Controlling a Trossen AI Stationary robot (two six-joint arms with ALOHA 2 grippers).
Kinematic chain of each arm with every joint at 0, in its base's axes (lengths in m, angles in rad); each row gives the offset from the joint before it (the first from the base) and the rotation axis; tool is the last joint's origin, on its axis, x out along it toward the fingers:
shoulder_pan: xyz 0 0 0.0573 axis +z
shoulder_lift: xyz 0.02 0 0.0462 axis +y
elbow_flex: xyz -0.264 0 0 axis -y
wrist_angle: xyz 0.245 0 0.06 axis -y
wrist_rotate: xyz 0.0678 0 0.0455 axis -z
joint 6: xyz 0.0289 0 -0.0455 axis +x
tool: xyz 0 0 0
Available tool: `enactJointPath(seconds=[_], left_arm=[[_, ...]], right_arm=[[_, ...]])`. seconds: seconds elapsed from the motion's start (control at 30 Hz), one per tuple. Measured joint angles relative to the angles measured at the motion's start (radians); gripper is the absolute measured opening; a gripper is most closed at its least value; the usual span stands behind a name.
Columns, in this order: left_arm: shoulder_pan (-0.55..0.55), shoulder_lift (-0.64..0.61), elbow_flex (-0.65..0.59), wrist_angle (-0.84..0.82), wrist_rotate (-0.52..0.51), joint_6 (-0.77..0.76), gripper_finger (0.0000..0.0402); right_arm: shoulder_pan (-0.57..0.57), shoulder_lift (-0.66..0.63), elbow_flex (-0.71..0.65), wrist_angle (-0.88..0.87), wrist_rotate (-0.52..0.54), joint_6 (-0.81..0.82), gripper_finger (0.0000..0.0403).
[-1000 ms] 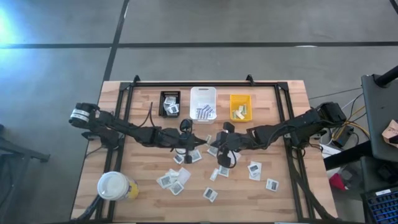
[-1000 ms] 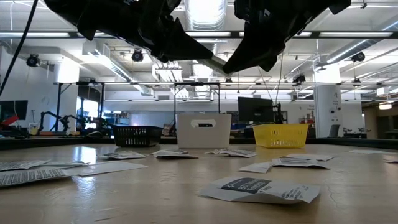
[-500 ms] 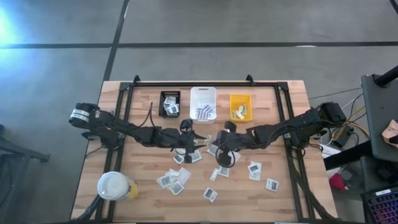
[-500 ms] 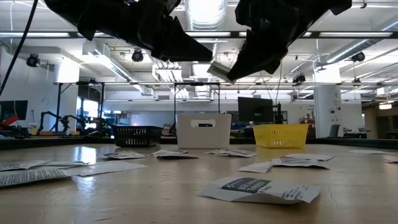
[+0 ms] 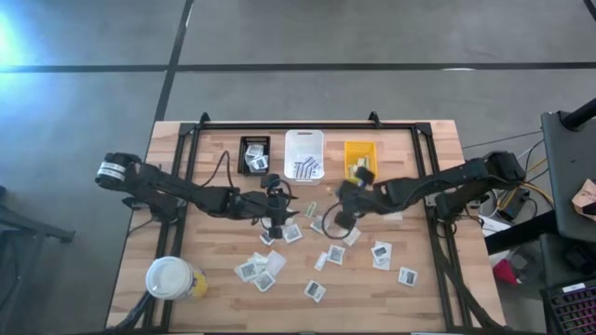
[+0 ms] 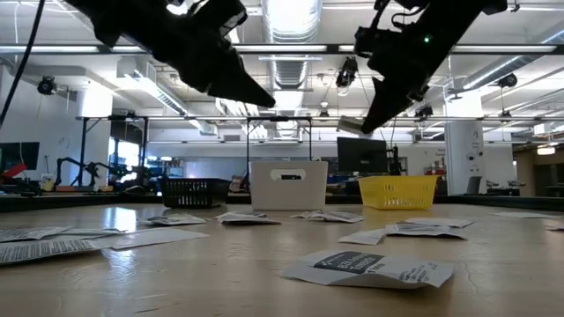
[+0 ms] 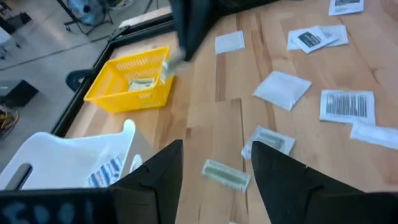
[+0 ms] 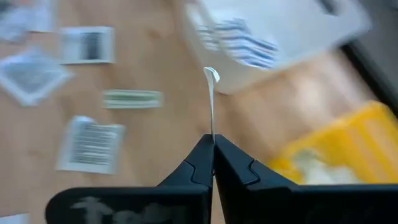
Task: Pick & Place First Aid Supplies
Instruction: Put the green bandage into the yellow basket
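Right wrist view, packet (image 8: pixel 212 99) pinched between jaws

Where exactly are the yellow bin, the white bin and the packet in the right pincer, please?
yellow bin (image 5: pixel 360 160): high view, its middle.
white bin (image 6: pixel 288 184): low view, its front wall.
packet in the right pincer (image 8: pixel 212 102): right wrist view, its thin edge above the fingertips.

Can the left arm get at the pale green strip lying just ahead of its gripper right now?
Probably yes. The left gripper is open and empty, and the pale green strip lies flat on bare wood with nothing over it. The right gripper is off by the yellow bin.
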Motion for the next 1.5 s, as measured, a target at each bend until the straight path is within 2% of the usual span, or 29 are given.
enactJointPath(seconds=[0.17,0.43,0.5,0.63,0.73,0.9,1.0,1.23,1.4,1.5], left_arm=[[0.000,-0.086,0.000,-0.117,0.001,-0.021,0.0186],[0.000,-0.178,0.001,-0.294,0.010,-0.079,0.0186],[0.000,-0.183,0.000,-0.319,0.010,-0.095,0.0186],[0.000,-0.184,0.000,-0.361,0.010,-0.114,0.0186],[-0.001,-0.183,0.000,-0.393,0.010,-0.130,0.0186],[-0.001,-0.183,0.000,-0.440,0.010,-0.166,0.0186],[-0.001,-0.183,-0.001,-0.471,0.010,-0.180,0.0186],[-0.002,-0.183,-0.001,-0.492,0.011,-0.202,0.0186],[-0.002,-0.183,-0.001,-0.492,0.010,-0.206,0.0186],[-0.002,-0.182,-0.001,-0.492,0.010,-0.205,0.0186]], right_arm=[[-0.089,-0.059,0.000,-0.090,0.041,0.022,0.0008],[-0.277,-0.096,-0.001,-0.172,0.034,0.022,0.0008],[-0.330,-0.093,-0.002,-0.186,-0.001,0.022,0.0008],[-0.436,-0.069,-0.004,-0.185,-0.166,0.018,0.0008],[-0.484,-0.045,-0.004,-0.184,-0.230,0.015,0.0008],[-0.515,0.000,-0.004,-0.183,-0.333,-0.010,0.0008],[-0.515,0.031,-0.004,-0.184,-0.351,-0.029,0.0008],[-0.516,0.099,-0.004,-0.184,-0.348,-0.061,0.0008],[-0.516,0.121,-0.004,-0.177,-0.269,-0.080,0.0008],[-0.517,0.122,-0.004,-0.177,-0.268,-0.096,0.0008]])
